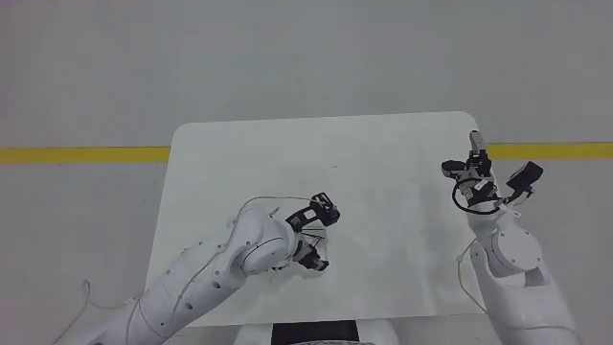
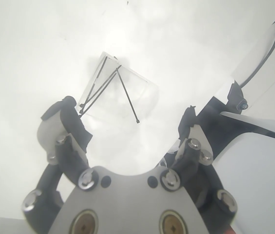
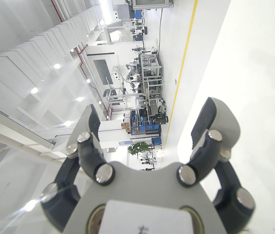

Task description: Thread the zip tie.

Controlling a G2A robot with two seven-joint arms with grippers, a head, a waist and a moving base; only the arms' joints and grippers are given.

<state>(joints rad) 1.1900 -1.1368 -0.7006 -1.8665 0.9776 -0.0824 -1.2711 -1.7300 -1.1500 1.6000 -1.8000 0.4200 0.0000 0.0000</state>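
Left wrist view, left gripper (image 2: 128, 104) spread wide over zip ties (image 2: 127, 94), right gripper (image 3: 149, 104) likewise spread, empty.

The zip ties (image 2: 98, 90) lie in a tray (image 2: 137, 74) on the table (image 1: 383, 163), just before the left claw (image 2: 128, 105)

Bright, even overhead light flattens the top view, leaving the white surface (image 1: 383, 153) with only faint grey mottling and soft shading. The left wrist view is washed in a milky glare, strongest just beyond the black zip ties (image 2: 127, 96), which read thin and dark against it, while the left tool (image 2: 128, 104), close to the lens, looks hazy and grey. In the right wrist view the ceiling lamps (image 3: 57, 66) flare into white spots, and the yellow floor line (image 3: 186, 47) bows slightly with the wide lens.
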